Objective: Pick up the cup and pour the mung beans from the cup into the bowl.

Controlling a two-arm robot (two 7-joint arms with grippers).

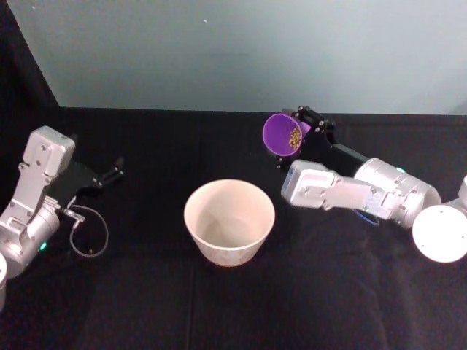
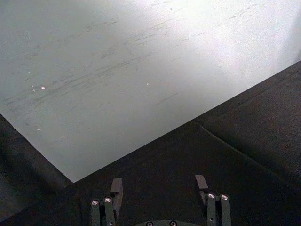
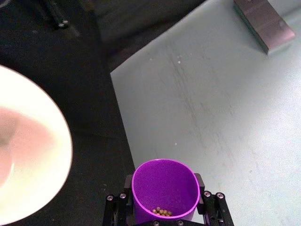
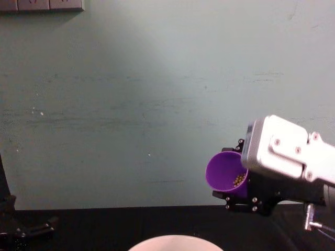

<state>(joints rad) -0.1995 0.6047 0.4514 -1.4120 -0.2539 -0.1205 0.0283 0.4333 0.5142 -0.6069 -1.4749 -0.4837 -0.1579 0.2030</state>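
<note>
Above the bench (image 1: 146,306), behind and to the right of the bowl (image 1: 219,251), the cup (image 1: 279,134) is held tipped by the right gripper (image 1: 298,138), whose fingers are closed on its sides. The mung beans (image 3: 162,212) are seen gathered low inside the cup, and none can be made out in the bowl. Pouring is judged barely begun. Next, the cup's mouth must be brought over the bowl and tilted further. The left gripper (image 1: 111,175) is parked at the left, fingers apart and empty.

Black-draped table (image 1: 146,306), pale bowl (image 1: 230,251) mid-cloth
</note>
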